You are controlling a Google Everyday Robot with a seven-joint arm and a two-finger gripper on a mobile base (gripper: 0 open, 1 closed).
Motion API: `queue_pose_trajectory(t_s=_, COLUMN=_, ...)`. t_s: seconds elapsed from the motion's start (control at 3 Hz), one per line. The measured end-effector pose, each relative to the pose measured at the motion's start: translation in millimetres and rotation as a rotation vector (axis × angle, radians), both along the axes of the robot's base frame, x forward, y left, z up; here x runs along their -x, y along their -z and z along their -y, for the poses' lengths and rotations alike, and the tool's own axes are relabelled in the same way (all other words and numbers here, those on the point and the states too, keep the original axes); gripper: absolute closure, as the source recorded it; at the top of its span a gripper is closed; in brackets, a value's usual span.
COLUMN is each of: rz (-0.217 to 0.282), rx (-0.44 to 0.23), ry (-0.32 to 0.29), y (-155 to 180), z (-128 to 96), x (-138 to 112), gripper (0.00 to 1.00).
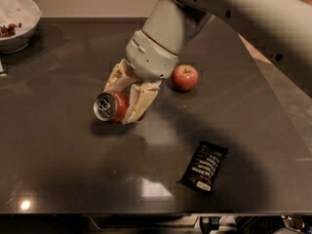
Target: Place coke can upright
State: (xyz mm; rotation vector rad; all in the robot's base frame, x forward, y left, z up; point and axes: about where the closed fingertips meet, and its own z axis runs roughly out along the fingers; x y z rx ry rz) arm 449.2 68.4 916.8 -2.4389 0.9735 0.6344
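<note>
- the gripper (119, 105) is over the left-middle of the bench (73, 174), hanging off the big pale arm (253, 13) that comes in from the top right
- the cream fingers (139, 99) are clamped on the can (111, 107), one on its upper side and one on its lower side, so it's a proper grip around the red body
- the can is not upright, it's pretty much on its side, with the silver pull-tab end pointing left and a bit toward the camera
- there's a dark shadow on the bench right under the can, and it looks like it's held just off the surface, but i honestly can't tell if an edge is touching
- the apple (185, 78) sits on the bench just right of the gripper, near it but not touching
- a black wrapper (204, 166) lies flat toward the lower right, well apart from the can
- a white bowl (19, 39) is in the far top-left corner with something small and dark red inside, can't make out what
</note>
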Motion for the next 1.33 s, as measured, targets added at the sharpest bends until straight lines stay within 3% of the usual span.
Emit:
queue_pose_trajectory(t_s=0.33, rz=-0.156, rx=-0.026, ry=0.230, y=-3.8, z=10.1, x=-9.3, gripper=1.00)
queue_pose_trajectory(t_s=0.67, rz=-0.305, rx=-0.056, ry=0.378, y=-5.1, z=17.6, x=-11.9, gripper=1.00)
queue_pose_trajectory(t_s=1.0, rz=-0.444, rx=-0.139, ry=0.446, y=-3.3, z=19.5, x=-11.1, gripper=1.00)
queue_pose_trajectory(t_s=1.33, rz=-0.533, rx=-0.268, ry=0.453, y=-2.5, z=19.0, x=-9.1, gripper=1.00)
